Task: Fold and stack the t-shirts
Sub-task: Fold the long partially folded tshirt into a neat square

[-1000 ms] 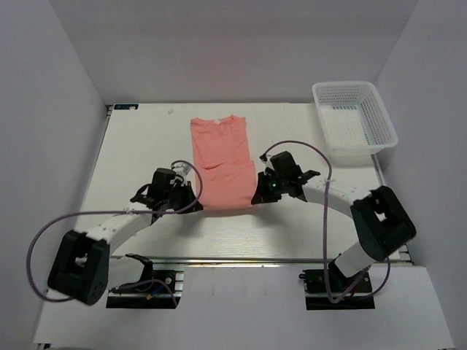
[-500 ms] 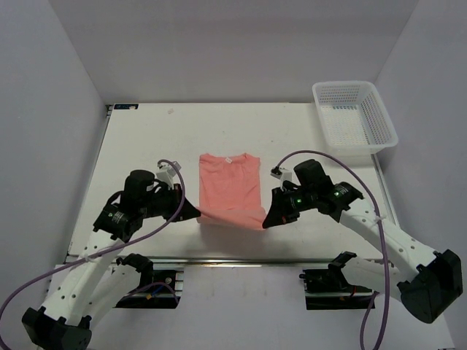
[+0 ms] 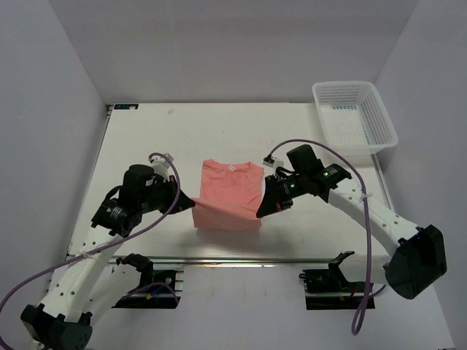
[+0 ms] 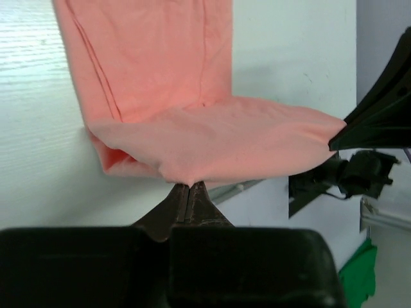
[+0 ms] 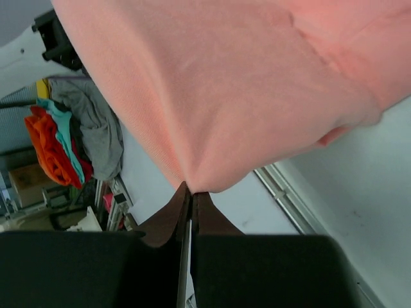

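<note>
One salmon-pink t-shirt (image 3: 229, 191) lies in the middle of the table, collar and white tag toward the back. Its near hem is lifted off the table and held stretched between both grippers. My left gripper (image 3: 191, 205) is shut on the hem's left corner; the left wrist view shows the cloth (image 4: 205, 144) pinched at the fingertips (image 4: 189, 187). My right gripper (image 3: 261, 211) is shut on the right corner, and the right wrist view shows the fabric (image 5: 225, 83) bunched at its tips (image 5: 191, 190).
A white mesh basket (image 3: 354, 120) stands at the back right corner of the table (image 3: 146, 146). Beyond the table's near edge, a pile of other clothes (image 5: 70, 138) shows in the right wrist view.
Both grippers have lifted the shirt's near hem and pulled the shirt toward the near edge, then carried the raised hem slightly back over it. The visible cloth looks shorter.
</note>
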`<action>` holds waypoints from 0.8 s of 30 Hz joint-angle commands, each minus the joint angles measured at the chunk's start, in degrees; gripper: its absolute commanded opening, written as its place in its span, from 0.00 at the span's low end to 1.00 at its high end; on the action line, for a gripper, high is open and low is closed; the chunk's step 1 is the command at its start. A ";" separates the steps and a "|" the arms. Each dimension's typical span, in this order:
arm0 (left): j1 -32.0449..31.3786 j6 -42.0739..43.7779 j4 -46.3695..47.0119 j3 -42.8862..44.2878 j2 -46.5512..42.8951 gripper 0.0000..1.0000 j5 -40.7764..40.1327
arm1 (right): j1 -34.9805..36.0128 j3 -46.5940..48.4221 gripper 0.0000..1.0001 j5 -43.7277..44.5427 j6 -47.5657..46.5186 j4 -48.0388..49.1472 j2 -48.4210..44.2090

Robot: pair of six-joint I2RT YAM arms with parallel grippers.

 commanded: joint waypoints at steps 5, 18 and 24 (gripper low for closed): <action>1.23 -1.87 8.36 3.81 7.44 0.00 -11.35 | -4.64 5.34 0.00 0.58 -0.01 4.25 3.90; 1.23 -0.73 17.50 10.23 22.03 0.00 -20.41 | -10.88 9.64 0.00 2.78 0.52 12.07 12.33; 1.23 1.64 21.64 14.09 30.37 0.00 -21.63 | -12.90 11.05 0.00 4.09 1.39 12.60 17.87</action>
